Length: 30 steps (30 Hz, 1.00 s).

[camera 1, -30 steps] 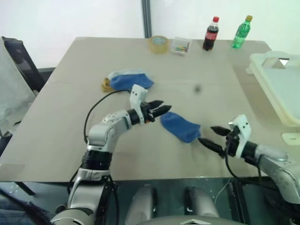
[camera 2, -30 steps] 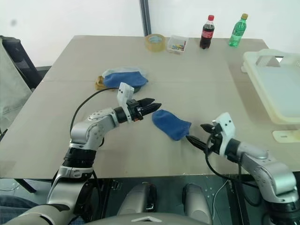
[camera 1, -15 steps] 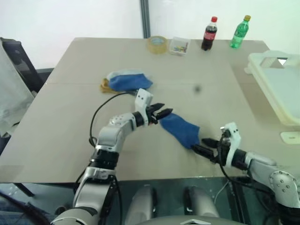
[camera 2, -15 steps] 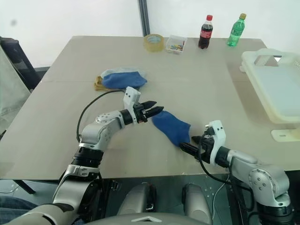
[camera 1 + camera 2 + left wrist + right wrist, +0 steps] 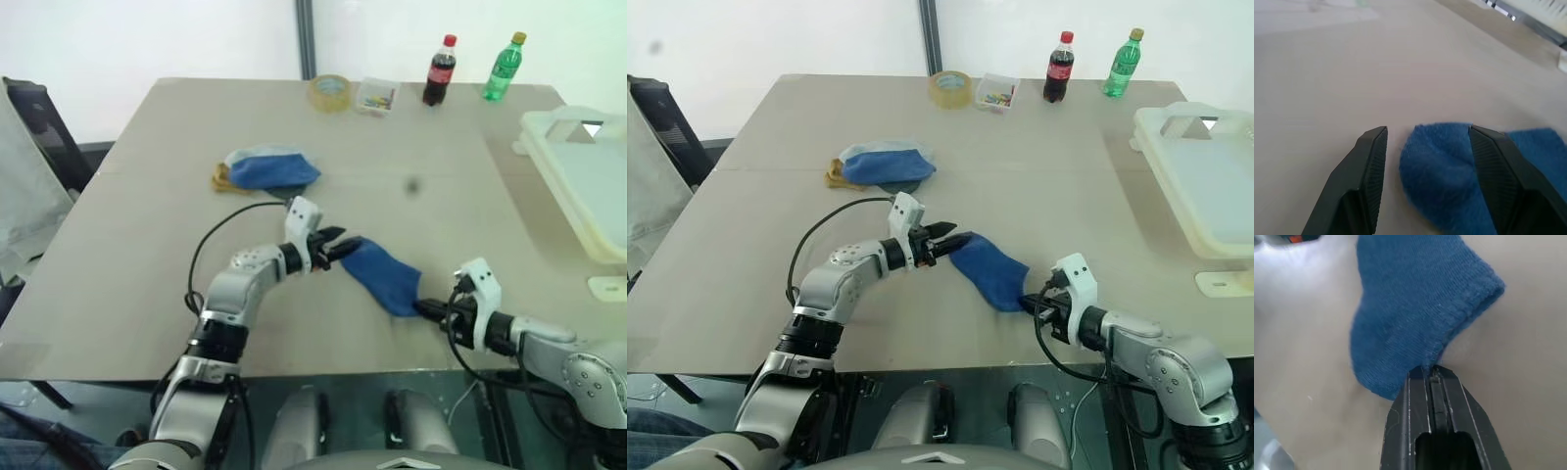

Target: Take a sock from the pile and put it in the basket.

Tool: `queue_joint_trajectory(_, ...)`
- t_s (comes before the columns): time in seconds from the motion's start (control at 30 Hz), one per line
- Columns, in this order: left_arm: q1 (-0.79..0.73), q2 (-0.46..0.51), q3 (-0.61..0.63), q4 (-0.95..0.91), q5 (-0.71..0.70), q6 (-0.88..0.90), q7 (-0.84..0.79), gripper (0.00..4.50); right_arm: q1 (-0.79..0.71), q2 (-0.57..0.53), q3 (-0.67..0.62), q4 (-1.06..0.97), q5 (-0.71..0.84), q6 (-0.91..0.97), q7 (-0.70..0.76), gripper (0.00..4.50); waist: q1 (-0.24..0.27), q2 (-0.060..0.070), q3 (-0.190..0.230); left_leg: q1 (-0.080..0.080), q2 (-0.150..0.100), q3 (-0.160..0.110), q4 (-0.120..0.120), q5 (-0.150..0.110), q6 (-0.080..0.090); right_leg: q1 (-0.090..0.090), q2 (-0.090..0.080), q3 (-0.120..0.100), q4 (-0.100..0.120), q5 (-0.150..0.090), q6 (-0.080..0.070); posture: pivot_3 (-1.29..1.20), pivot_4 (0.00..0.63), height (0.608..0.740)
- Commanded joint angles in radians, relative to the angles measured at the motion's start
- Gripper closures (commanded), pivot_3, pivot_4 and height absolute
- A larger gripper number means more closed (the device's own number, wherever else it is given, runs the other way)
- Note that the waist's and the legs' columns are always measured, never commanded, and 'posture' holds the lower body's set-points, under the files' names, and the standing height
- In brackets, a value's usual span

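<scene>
A loose blue sock (image 5: 384,276) lies flat on the table (image 5: 147,225), lower centre of the frame; the right gripper (image 5: 427,308) is clamped shut on its near edge, while the left gripper (image 5: 338,250) stands partly open around its far end — gripping nothing; the pile (image 5: 265,168) sits upper left of it; the basket (image 5: 583,171) — far right edge.

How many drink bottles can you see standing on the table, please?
2: a dark cola bottle with a red cap and a green bottle beside it, both upright at the table's far edge.
</scene>
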Motion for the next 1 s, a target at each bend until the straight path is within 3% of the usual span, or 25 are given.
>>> queue_joint_trajectory(0.03, 0.021, 0.020, -0.029, -0.055, 0.023, -0.019, -0.023, 1.68, -0.048, -0.119, 0.111, 0.033, -0.214, -0.252, 0.166, 4.48, 0.000, 0.000, 0.000, 0.000, 0.000, 0.000, 0.000, 0.000, 0.000, 0.000, 0.000, 0.000, 0.000, 0.000, 0.000, 0.00, 0.150, 0.740)
queue_joint_trajectory(0.17, 0.037, 0.040, -0.035, -0.099, 0.022, -0.012, -0.039, 1.68, -0.160, -0.174, 0.188, 0.180, -0.355, -0.437, 0.304, 4.48, -0.001, 0.000, 0.000, 0.000, 0.000, 0.000, 0.000, 0.000, 0.000, 0.000, 0.000, 0.000, 0.000, 0.000, 0.000, 0.00, 0.150, 0.740)
queue_joint_trajectory(0.37, 0.078, 0.102, -0.044, -0.219, 0.012, 0.051, -0.050, 1.68, -0.325, -0.141, 0.242, 0.419, -0.499, -0.659, 0.429, 4.48, 0.000, 0.000, 0.000, 0.000, 0.000, 0.000, 0.000, 0.000, 0.000, -0.001, 0.001, 0.000, 0.000, 0.000, 0.000, 0.00, 0.150, 0.740)
queue_joint_trajectory(0.57, 0.197, 0.136, -0.020, -0.469, -0.049, 0.211, 0.014, 1.68, -0.366, -0.127, 0.226, 0.531, -0.537, -0.748, 0.510, 4.48, 0.000, 0.000, 0.001, -0.002, 0.001, 0.001, -0.001, 0.000, 0.000, -0.001, 0.000, 0.001, -0.001, 0.000, 0.000, 0.00, 0.150, 0.740)
queue_joint_trajectory(0.7, 0.264, 0.097, 0.009, -0.549, -0.051, 0.243, 0.113, 1.68, -0.360, -0.139, 0.211, 0.533, -0.526, -0.742, 0.569, 4.48, 0.002, 0.000, 0.001, -0.001, 0.001, 0.001, -0.001, 0.000, 0.000, -0.001, 0.000, 0.001, -0.001, 0.000, 0.000, 0.00, 0.150, 0.740)
queue_joint_trajectory(0.8, 0.265, 0.062, 0.020, -0.550, -0.048, 0.239, 0.160, 1.68, -0.349, -0.152, 0.201, 0.510, -0.520, -0.696, 0.594, 3.65, 0.003, 0.000, 0.001, 0.000, 0.001, 0.000, 0.000, 0.000, 0.000, -0.001, 0.000, 0.000, 0.000, 0.000, 0.000, 0.00, 0.150, 0.740)
queue_joint_trajectory(0.97, 0.239, 0.042, 0.025, -0.517, -0.033, 0.217, 0.197, 1.68, -0.324, -0.177, 0.156, 0.450, -0.493, -0.586, 0.601, 1.23, 0.002, 0.000, 0.001, 0.001, 0.001, 0.000, 0.000, 0.000, 0.000, 0.000, 0.000, 0.000, 0.000, 0.000, 0.000, 0.00, 0.150, 0.740)
queue_joint_trajectory(1.0, 0.236, 0.044, 0.023, -0.516, -0.033, 0.214, 0.196, 1.68, -0.313, -0.188, 0.143, 0.432, -0.484, -0.568, 0.607, 0.98, 0.002, 0.000, 0.001, 0.001, 0.001, 0.000, 0.000, 0.000, 0.000, 0.000, 0.000, 0.000, 0.000, 0.000, 0.000, 0.00, 0.150, 0.740)
